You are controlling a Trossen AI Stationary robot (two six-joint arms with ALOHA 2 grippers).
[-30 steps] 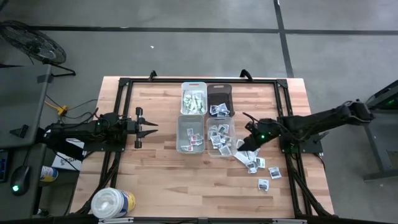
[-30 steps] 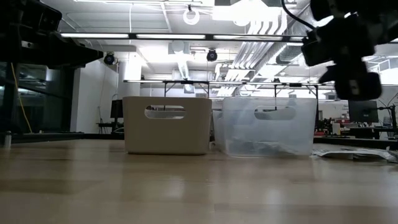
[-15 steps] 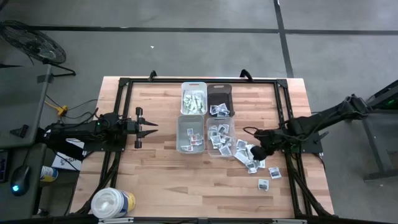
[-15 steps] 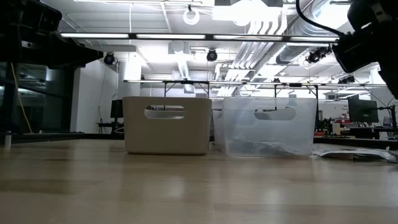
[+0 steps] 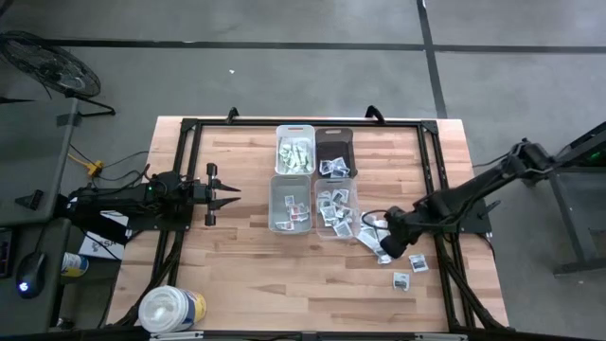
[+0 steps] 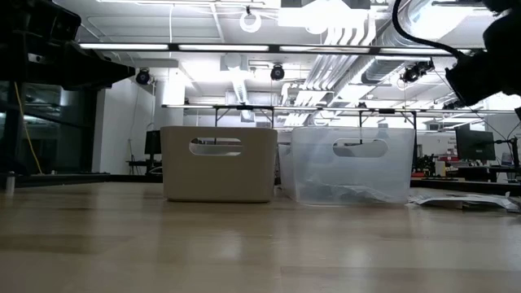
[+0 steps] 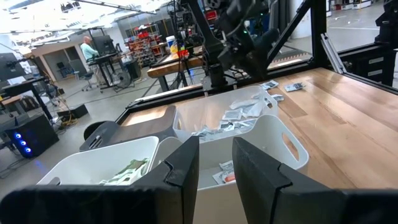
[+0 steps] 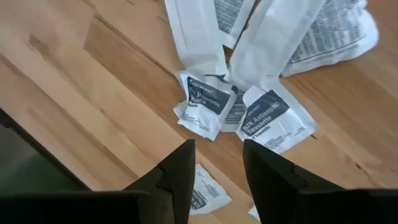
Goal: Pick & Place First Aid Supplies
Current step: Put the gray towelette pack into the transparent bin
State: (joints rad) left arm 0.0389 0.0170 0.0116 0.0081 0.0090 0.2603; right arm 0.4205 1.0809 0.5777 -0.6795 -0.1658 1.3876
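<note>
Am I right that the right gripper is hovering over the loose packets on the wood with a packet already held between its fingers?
Not quite. The right gripper hovers over the loose packets, but its fingers are open with nothing between them, as the right wrist view shows.

In the low view, packets barely visible, edge-on.

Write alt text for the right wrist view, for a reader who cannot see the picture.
The right gripper, fingers open with nothing between them, hangs over a cluster of white packets on the wooden table. Two packets carry dark printed labels, and another packet lies apart, close beside one finger.
</note>
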